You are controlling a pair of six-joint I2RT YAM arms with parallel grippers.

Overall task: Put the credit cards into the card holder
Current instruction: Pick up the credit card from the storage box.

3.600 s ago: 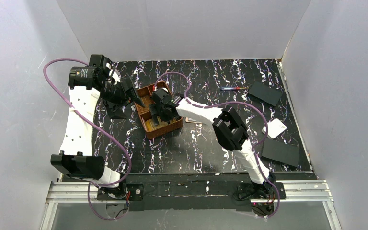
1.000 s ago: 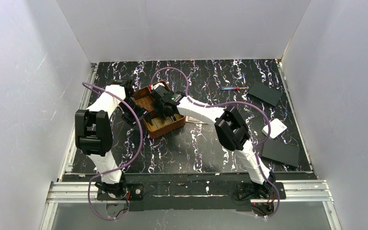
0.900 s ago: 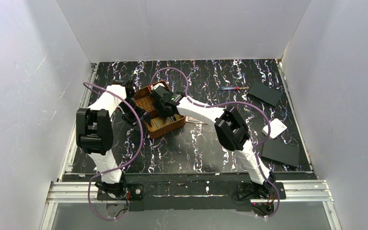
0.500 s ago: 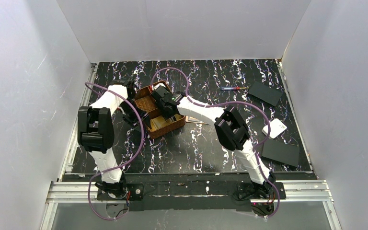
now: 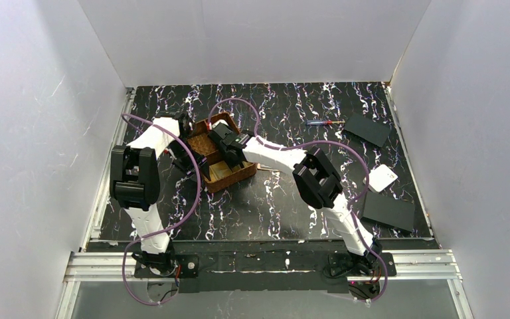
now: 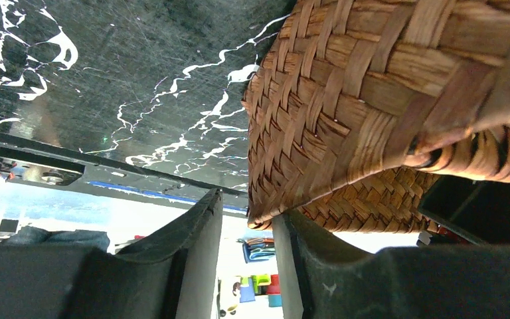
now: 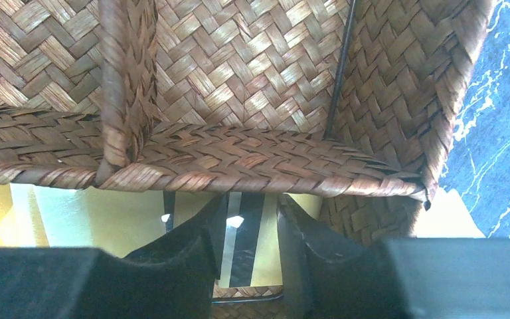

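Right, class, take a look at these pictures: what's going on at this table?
Two robot arms are working at a brown woven tray. The right gripper reaches down into one compartment, its jaws a little apart, just above the yellowish credit cards lying flat there. None is lifted yet. The left gripper is at the tray's outer wall, with a top corner of the tray between its parted jaws, probably to steady it. The card holder cannot be made out clearly.
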